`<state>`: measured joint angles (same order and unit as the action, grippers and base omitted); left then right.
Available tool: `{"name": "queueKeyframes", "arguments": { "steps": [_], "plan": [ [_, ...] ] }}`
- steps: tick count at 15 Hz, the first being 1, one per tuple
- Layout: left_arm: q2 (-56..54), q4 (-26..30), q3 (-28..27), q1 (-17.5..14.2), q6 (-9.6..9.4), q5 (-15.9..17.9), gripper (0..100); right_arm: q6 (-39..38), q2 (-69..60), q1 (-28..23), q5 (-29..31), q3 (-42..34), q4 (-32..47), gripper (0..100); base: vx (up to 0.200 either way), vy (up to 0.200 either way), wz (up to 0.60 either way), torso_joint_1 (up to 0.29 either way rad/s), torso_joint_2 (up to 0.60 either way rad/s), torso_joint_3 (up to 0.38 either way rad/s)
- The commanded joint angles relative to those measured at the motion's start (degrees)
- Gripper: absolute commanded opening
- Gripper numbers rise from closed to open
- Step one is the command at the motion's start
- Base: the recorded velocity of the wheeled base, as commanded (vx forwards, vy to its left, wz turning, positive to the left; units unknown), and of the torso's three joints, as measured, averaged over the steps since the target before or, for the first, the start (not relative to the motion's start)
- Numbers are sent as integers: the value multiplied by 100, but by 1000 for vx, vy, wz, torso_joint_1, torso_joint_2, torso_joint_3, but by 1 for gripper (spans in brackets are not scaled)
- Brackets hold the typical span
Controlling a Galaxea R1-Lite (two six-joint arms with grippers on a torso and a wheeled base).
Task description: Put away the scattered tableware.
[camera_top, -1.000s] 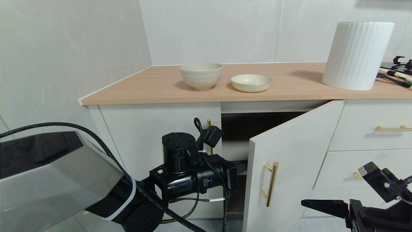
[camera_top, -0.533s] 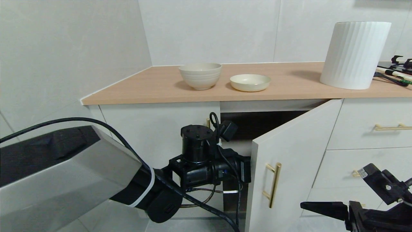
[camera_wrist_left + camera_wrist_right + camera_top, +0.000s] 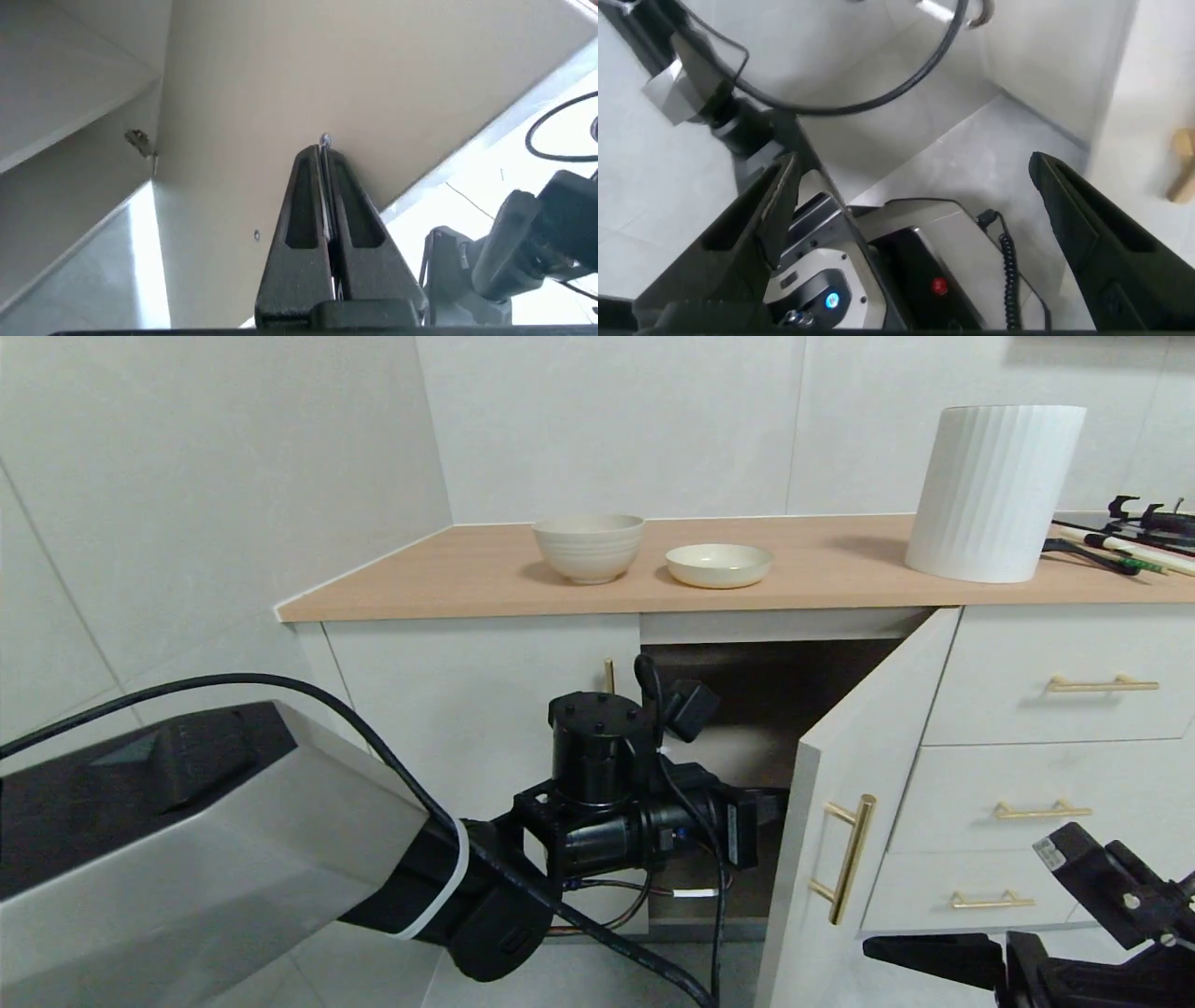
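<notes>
pale tiled walls meet in a corner behind a wood-look worktop (image 3: 467,588) that tops white cabinets. on the worktop, toward the corner, a ribbed cream bowl (image 3: 589,547) stands upright, and just beside it, apart from it, a shallow cream dish (image 3: 719,565). well apart, on the robot's right, stands a tall white ribbed canister (image 3: 994,490), and past that lies a cluster of dark tools (image 3: 1116,537) at the worktop's far end.

below the dish a cupboard door (image 3: 868,747) with a brass handle (image 3: 845,859) stands open, showing a dark cupboard inside. beside it are three drawers (image 3: 1055,681) with brass pulls. the floor is pale tile.

the left gripper (image 3: 324,187) is low in front of the open cupboard, its fingers pressed together with nothing between them, the tip close to the door's inner face; whether it touches cannot be told. the right gripper (image 3: 913,168) is low on the robot's right, in front of the drawers, spread wide and empty above the floor.

a small white tag (image 3: 1050,833) on the right arm carries print too small to read.
</notes>
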<state>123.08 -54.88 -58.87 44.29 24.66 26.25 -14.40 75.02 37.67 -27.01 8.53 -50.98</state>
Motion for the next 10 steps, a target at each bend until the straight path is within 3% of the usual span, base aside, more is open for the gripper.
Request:
{"name": "queueKeyframes", "arguments": {
  "steps": [1, 4, 8, 9, 10],
  "plan": [
    [217, 118, -248, 18, 4, -23, 0, -2, -5, 21, 3, -1, 0, 100, 0, 0, 0, 0, 0, 0],
    [384, 215, -556, 71, 4, -304, 0, -2, -23, 65, -14, -36, 0, 100, 0, 0, 0, 0, 0, 0],
    [226, 232, -547, 335, -5, -673, 0, -2, -181, 276, -14, -36, 0, 100, 0, 0, 0, 0, 0, 0],
    [120, 250, -441, 458, -5, -621, 0, -2, -216, 302, -23, -54, 0, 100, 0, 0, 0, 0, 0, 0],
    [-346, 268, -11, 1029, 12, -146, 0, -2, -515, 663, -199, -177, 0, 100, 0, 0, 0, 0, 0, 0]
  ]
}}
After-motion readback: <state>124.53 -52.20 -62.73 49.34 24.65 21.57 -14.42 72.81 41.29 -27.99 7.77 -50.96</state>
